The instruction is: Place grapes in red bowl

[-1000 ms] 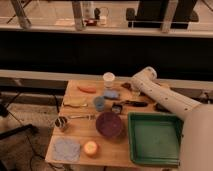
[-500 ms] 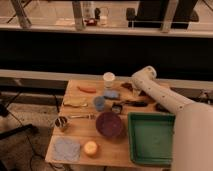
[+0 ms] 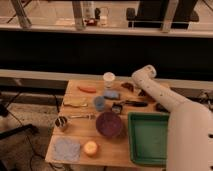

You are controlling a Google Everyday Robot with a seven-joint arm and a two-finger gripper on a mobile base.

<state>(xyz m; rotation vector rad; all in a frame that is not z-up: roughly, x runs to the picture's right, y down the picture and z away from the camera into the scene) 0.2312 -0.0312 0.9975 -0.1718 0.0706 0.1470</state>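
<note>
The arm [image 3: 161, 95] is barely moving: its rounded end is hovering over the far right of the bench [image 3: 114, 152], much as a second ago, while its near section is looming larger. The tool [image 3: 142, 91] is hanging just beside the grapes [image 3: 127, 86]; I cannot tell how open it is or whether it is holding anything. The grapes are still lying on the bench, well apart from the red bowl [image 3: 90, 148], so the pickup is likely still pending.
</note>
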